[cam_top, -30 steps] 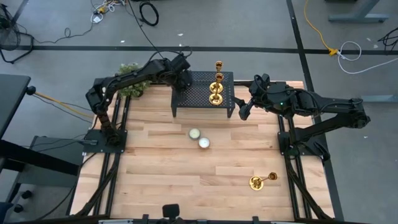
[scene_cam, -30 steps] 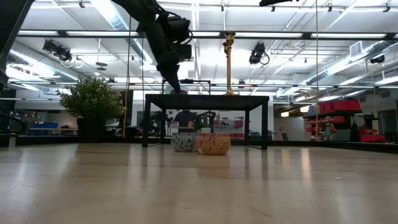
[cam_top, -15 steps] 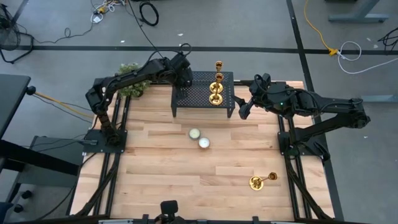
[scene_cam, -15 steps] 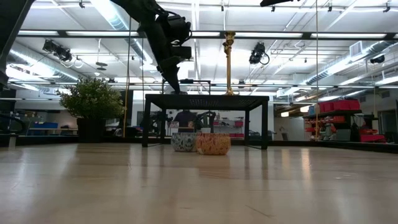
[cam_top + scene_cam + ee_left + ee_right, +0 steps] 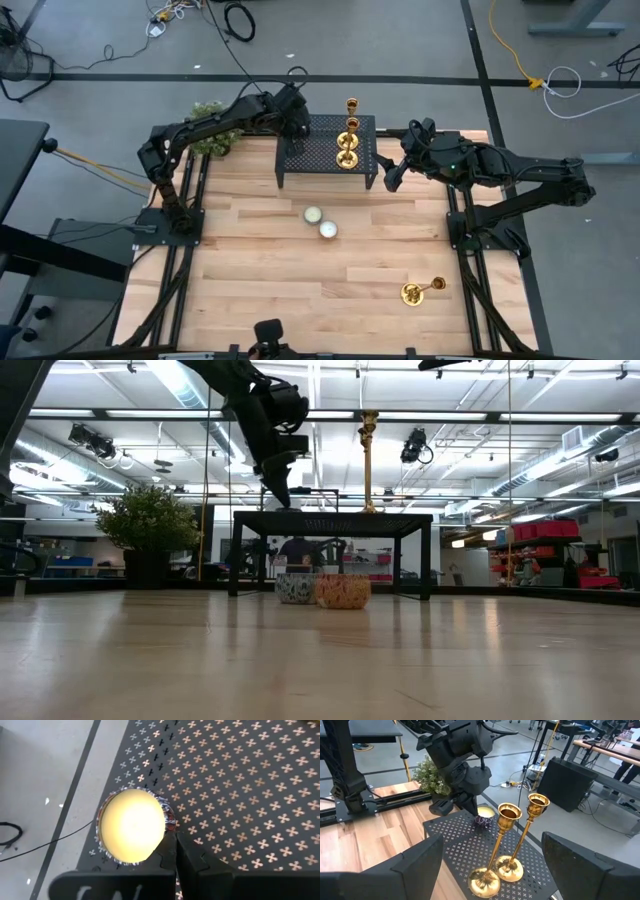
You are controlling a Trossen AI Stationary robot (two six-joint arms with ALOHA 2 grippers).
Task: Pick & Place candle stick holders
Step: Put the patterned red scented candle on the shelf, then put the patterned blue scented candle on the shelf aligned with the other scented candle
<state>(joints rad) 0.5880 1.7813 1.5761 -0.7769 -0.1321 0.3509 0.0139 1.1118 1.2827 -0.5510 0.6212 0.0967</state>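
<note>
Landmark: the black perforated stand (image 5: 328,150) at the far edge of the bench (image 5: 260,260).
Left claw (image 5: 296,128): closed and empty, poised over the stand's left rear corner, just above a small candle cup (image 5: 132,826) that sits on the stand.
Right claw (image 5: 392,178): jaws spread wide, holding nothing, hovering just off the stand's right end and facing it.
Candle holders: two gold ones (image 5: 347,142) stand upright, bases touching, on the right part of the stand; the third (image 5: 420,292) stands upright well away from the stand, near the bench's front right.
Other things: two candle cups (image 5: 320,222) rest on the bench in front of the stand.
Change: the left arm has drawn slightly up and back from the stand over the last second; the right arm has not stirred.
Meaning: two holders look placed; the third likely remains, and the open right claw seems best placed to fetch it.
</note>
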